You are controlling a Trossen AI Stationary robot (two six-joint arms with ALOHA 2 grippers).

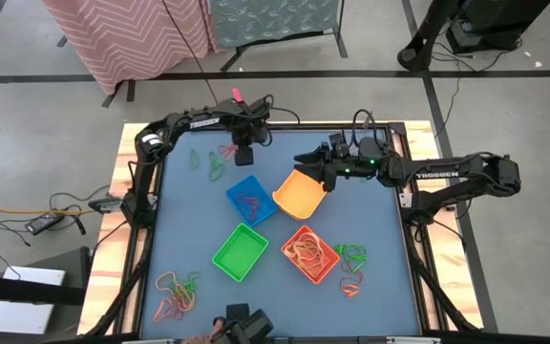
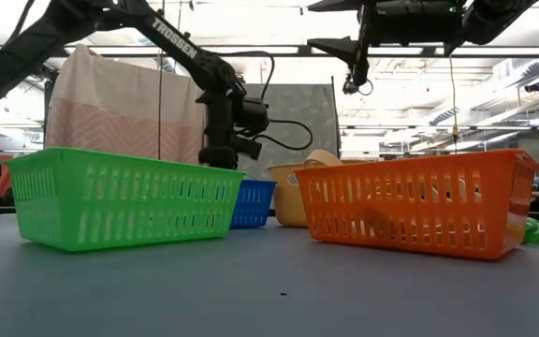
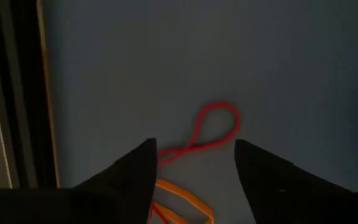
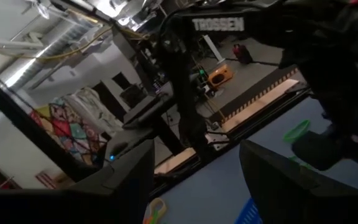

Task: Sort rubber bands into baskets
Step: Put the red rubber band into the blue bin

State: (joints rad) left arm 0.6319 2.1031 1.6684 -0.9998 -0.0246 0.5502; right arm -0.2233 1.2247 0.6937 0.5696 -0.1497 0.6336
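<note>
Red band [image 3: 211, 129] lies on the blue mat between the left gripper's [image 3: 194, 163] spread fingers, near the blue basket [image 1: 250, 199]. Right gripper [image 1: 306, 164], fingers apart and empty, hangs over the yellow basket [image 1: 297, 194]. Green [image 1: 240, 252] and orange [image 1: 309, 254] baskets sit nearer the front.

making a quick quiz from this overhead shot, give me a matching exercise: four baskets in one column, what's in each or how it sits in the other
Baskets:
1. blue basket
2. green basket
3. orange basket
4. yellow basket

States:
A. holds nothing visible
B. tilted, beneath the right gripper
C. holds a tangle of orange bands
D. holds a few red and pink bands

Pairs: 1-D, 2-A, 3-C, 4-B
</note>
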